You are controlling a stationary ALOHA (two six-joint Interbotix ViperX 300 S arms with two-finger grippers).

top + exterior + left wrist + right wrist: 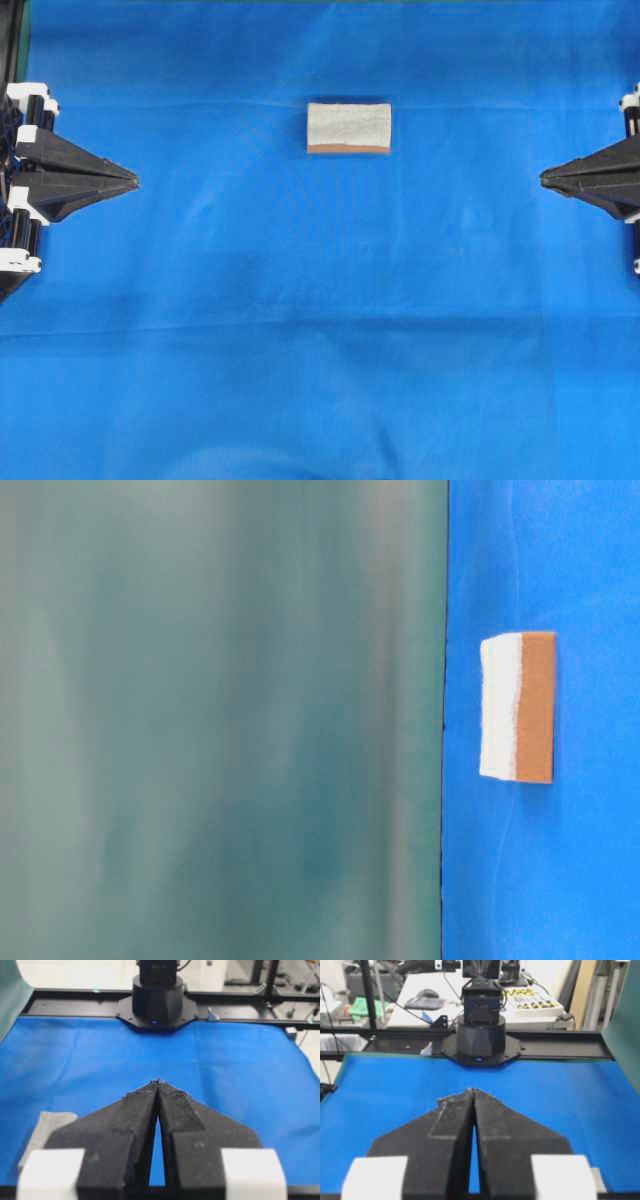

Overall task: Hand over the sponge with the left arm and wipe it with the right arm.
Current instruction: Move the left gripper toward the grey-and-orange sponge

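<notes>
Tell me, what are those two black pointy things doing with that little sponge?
Nothing yet. The sponge lies flat on the blue cloth, fuzzy grey-white side up, with a thin orange-brown layer along one edge. The left gripper and the right gripper sit at opposite edges of the table, tips pointing toward each other, both shut and holding nothing. Neither touches the sponge. The left arm should pick it up and pass it over, but that has not started.

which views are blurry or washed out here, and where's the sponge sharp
Table-level view: the left side is a smeared, out-of-focus grey-green backdrop, while the sponge is crisp. Overhead view: even light, sharp sponge with a thin shadow along its top edge. Left wrist view: bright background is washed out, sponge corner soft.
</notes>
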